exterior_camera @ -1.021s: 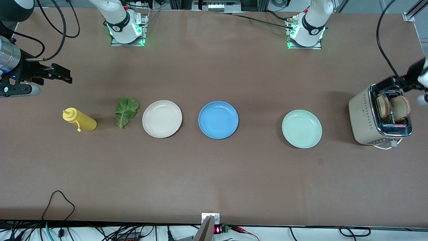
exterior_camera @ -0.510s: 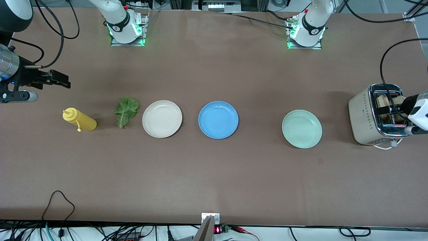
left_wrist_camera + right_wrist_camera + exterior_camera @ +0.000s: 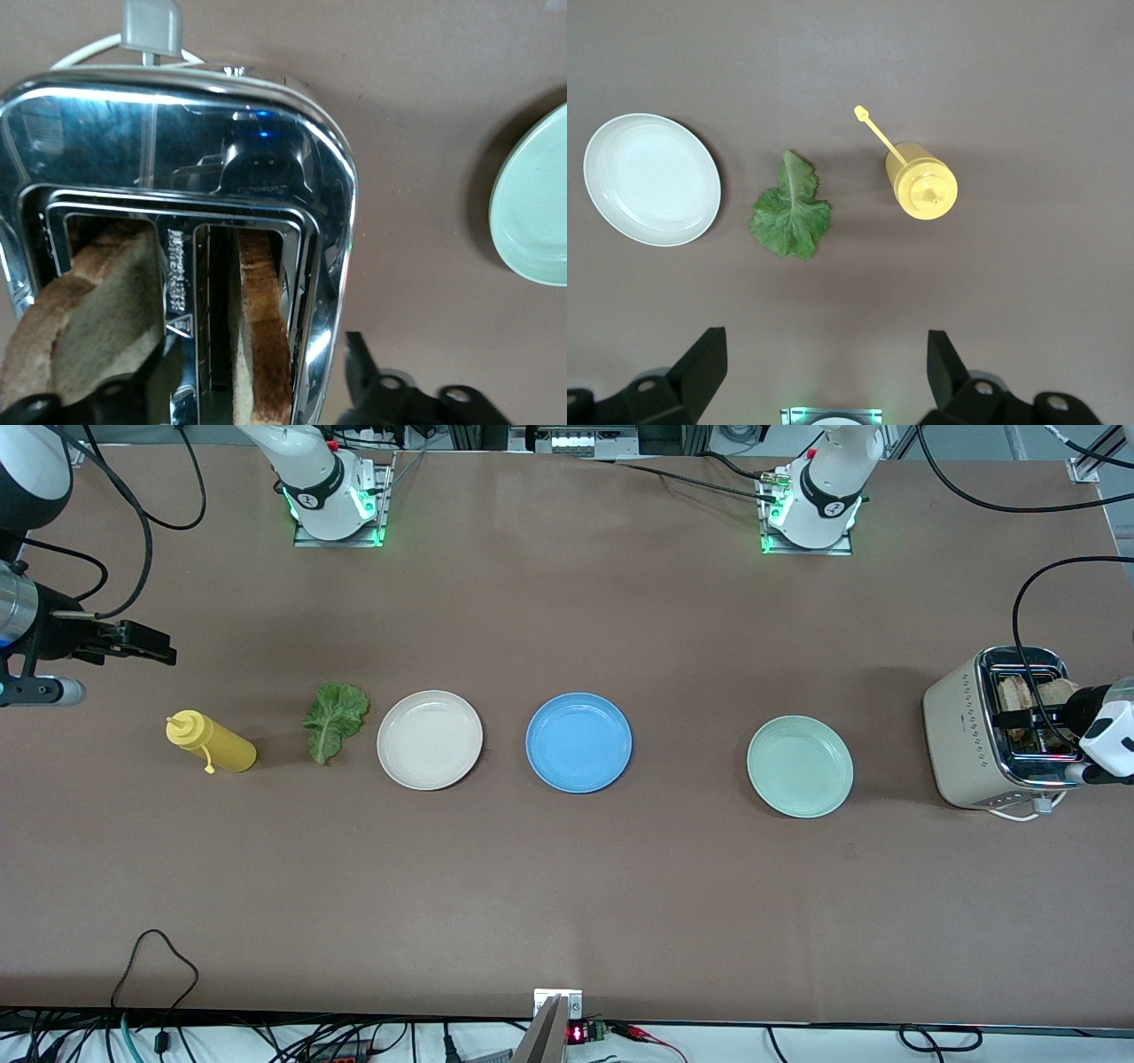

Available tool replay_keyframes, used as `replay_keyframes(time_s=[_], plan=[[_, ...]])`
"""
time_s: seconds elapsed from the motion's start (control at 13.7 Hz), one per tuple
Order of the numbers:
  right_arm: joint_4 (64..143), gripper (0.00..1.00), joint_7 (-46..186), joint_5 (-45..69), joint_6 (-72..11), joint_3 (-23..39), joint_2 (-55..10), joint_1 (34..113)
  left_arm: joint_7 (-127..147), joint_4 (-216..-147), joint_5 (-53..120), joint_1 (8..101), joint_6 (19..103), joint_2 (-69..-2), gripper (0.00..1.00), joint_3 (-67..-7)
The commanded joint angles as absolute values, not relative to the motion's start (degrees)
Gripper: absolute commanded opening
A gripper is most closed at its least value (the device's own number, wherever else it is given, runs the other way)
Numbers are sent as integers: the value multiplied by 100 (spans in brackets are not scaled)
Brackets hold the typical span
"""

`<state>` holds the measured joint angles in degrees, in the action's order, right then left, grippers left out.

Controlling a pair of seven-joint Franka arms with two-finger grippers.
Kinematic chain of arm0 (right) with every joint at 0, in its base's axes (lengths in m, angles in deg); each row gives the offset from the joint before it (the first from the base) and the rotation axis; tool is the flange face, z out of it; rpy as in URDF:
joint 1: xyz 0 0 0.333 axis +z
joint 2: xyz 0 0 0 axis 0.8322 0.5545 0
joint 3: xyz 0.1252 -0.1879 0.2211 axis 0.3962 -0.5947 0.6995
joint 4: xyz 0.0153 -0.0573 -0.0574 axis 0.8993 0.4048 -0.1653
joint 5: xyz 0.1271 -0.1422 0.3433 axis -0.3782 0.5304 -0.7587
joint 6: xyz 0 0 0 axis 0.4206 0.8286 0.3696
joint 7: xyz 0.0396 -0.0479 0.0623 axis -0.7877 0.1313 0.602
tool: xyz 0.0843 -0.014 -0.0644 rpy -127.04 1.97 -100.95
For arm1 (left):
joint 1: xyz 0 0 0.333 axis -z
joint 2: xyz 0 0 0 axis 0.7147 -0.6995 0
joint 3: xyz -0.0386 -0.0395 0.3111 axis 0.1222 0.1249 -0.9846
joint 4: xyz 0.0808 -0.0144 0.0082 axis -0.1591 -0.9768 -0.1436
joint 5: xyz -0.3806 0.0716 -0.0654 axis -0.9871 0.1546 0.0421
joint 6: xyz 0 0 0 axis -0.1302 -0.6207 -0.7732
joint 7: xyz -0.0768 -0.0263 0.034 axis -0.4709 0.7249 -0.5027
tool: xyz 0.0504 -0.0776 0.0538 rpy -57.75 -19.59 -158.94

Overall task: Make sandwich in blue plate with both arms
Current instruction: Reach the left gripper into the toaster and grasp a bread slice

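Front view shows the blue plate (image 3: 578,742) bare at mid-table, so nothing is assembled yet: both toast slices (image 3: 261,332) sit in the toaster (image 3: 966,731), one straddled by the wide-open left gripper (image 3: 257,394). The lettuce (image 3: 334,718) lies beside the white plate (image 3: 430,740), while the right gripper (image 3: 824,376) waits spread wide above the table near the bottle (image 3: 211,742). Count: three plates including a mint plate (image 3: 799,766), two slices, one leaf, one bottle, one toaster.

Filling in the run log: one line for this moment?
left tool open over toaster toast | right tool open, waiting | blue plate bare

Blue plate (image 3: 578,742), cream-white plate (image 3: 430,740), mint-green plate (image 3: 800,766), yellow bottle (image 3: 211,743), green lettuce (image 3: 334,720), brown-crusted toast (image 3: 261,332), brown table (image 3: 567,886).
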<state>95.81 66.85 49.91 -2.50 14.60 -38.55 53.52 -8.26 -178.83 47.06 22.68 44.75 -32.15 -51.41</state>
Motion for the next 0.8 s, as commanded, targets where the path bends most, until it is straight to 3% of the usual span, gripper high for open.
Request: replay_keyframes(time_s=[0.0,0.22,0.73], plan=[[9599,100,6656,5085,-449,1487,-3832,5334,-987,-17856,4780,2232,4203,-3186,25,-5089],[9608,100,6717,5076,-397,1496,-3726,5342,-987,-17847,4771,2197,4185,-3186,2,-5089],[9660,100,6665,5103,-116,1496,-3568,5378,-961,-17637,4718,2215,3782,-2730,0,-4993]])
